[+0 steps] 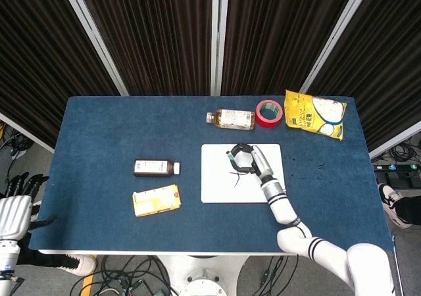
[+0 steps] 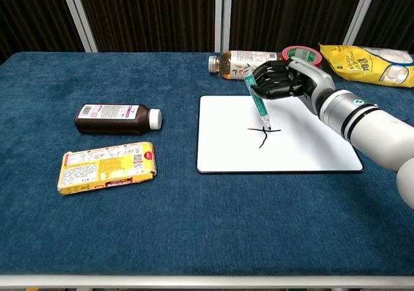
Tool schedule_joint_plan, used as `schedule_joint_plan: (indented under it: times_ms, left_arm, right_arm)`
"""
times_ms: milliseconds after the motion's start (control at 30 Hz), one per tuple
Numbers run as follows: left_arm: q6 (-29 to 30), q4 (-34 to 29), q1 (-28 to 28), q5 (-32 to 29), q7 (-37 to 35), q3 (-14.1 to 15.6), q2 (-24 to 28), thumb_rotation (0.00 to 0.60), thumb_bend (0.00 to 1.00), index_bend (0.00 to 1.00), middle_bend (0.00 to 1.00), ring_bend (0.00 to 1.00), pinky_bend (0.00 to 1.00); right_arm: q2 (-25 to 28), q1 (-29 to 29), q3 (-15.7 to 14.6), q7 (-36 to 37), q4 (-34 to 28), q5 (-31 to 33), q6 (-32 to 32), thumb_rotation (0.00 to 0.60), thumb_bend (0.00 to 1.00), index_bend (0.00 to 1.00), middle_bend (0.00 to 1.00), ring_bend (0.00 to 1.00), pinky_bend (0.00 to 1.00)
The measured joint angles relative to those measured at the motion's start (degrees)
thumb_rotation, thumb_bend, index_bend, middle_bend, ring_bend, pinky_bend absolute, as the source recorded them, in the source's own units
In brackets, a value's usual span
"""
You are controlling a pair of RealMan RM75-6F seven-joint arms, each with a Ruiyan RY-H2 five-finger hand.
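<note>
Nearby, tea bottle (image 2: 240,63) and tape roll (image 2: 301,55) — right robot hand (image 2: 284,81) grips marker (image 2: 257,102).

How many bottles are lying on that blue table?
2: a dark brown bottle lies left of the whiteboard, and a tea bottle lies behind it, beside the red tape roll.

Head looks straight down; chest looks forward, nearer; both share the table (image 1: 99,151).
</note>
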Motion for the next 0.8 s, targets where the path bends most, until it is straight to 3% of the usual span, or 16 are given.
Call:
schedule_joint_plan:
  times_ms: [200, 367, 567, 800]
  left_arm:
    - [-0.05, 0.12, 0.01, -0.12, -0.04, -0.02, -0.1, 0.6, 0.07, 0.18, 0.13, 0.02, 0.02]
    - [0.03, 0.31, 0.06, 0.02, -0.18, 0.05, -0.21, 0.6, 0.07, 0.18, 0.13, 0.02, 0.02]
    - [0.32, 0.48, 0.04, 0.32, -0.37, 0.01, -0.38, 0.6, 0.07, 0.18, 0.13, 0.02, 0.02]
    - [0.79, 0.57, 0.15, 0.58, -0.74, -0.07, -0.34, 0.6, 0.07, 0.18, 0.13, 0.02, 0.02]
  right_arm:
    - [-0.32, 0.23, -1.04, 0.23, 0.78, -0.7, -0.63, 0.6, 0.6, 0.55, 0.56, 0.28, 0.12]
    - [1.88, -1.49, -3.28, 0.15, -2.07, -2.06, -0.23, 0.6, 0.6, 0.55, 0.56, 0.28, 0.07]
    - [7.98, -4.6, -5.9, -1.3, -9.68, -3.5, 1.4, 0.6, 0.6, 0.55, 0.56, 0.28, 0.05]
    - [16.1, -7.07, -4.15, -4.92, -18.01, -3.22, 6.51, 0.6, 0.6, 0.55, 0.56, 0.28, 0.05]
